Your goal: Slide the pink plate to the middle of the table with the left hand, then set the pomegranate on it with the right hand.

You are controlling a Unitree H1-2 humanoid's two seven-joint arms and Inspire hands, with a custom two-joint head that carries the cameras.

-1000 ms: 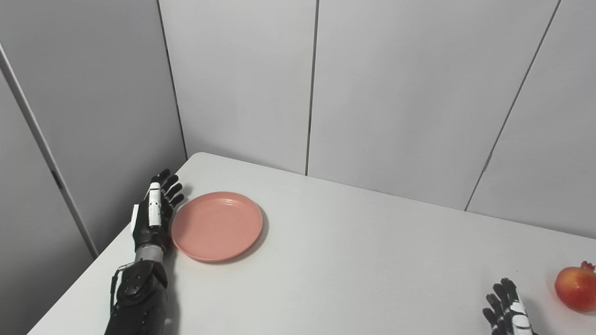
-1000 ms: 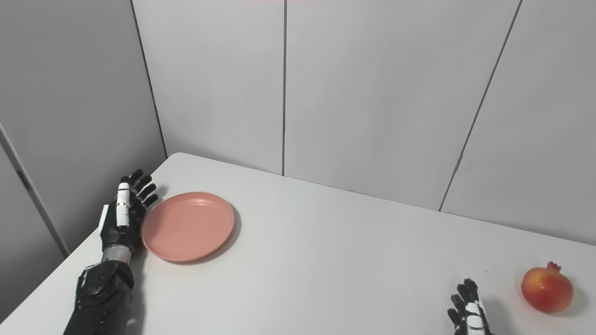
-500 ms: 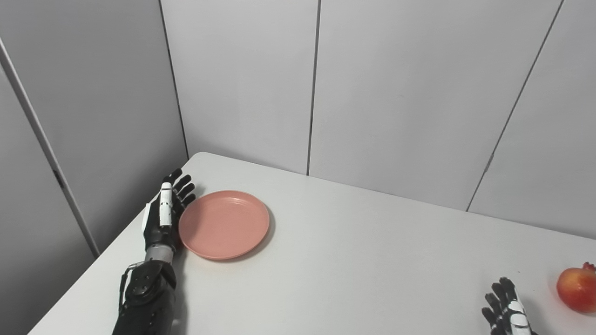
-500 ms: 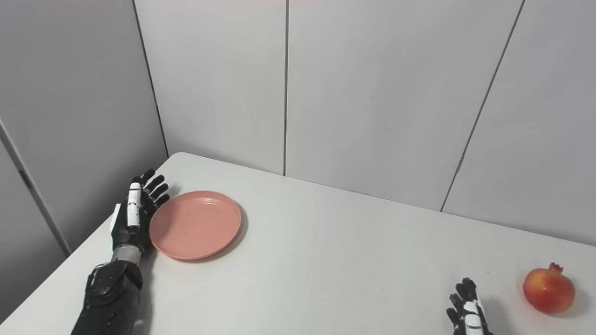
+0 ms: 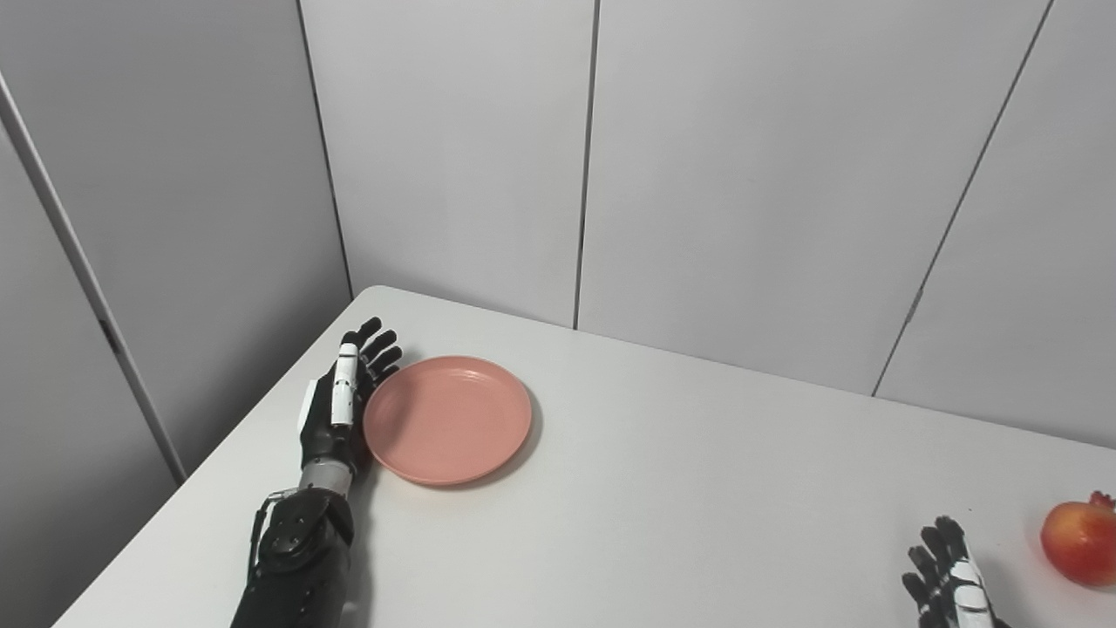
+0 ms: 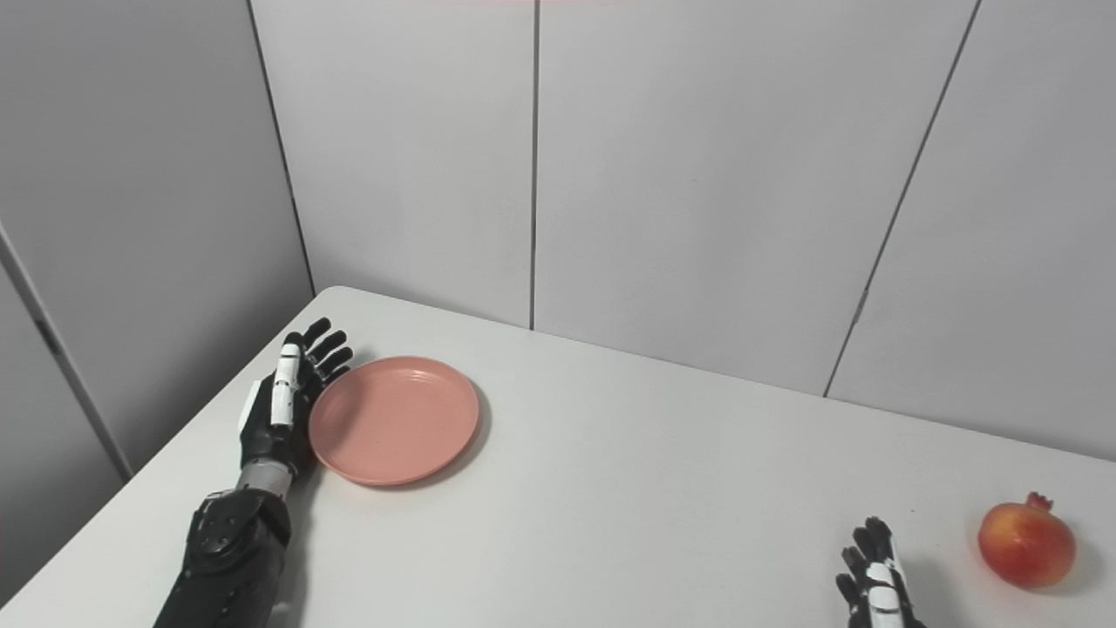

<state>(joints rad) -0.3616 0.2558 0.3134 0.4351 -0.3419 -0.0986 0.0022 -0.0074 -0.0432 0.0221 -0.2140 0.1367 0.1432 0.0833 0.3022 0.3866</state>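
White tabletop (image 5: pixel 663 488) carried everything. We kept our left robot hand (image 5: pixel 336 414) flat, fingers apart, edge-on against the left rim of the pink plate (image 5: pixel 447 419) near the far-left corner. Our right robot hand (image 6: pixel 874 580) lay with fingers spread beside the pomegranate (image 6: pixel 1025 543), not touching it.

Pink plate (image 5: pixel 447 419): round, shallow, salmon-pink, lying flat and upright on the white surface (image 5: pixel 663 488), in the far left part near the corner. Nothing on it. Pomegranate (image 6: pixel 1026 545): whole, red-yellow skin, crown pointing up and far, resting on the surface at the near right, well apart from the plate.
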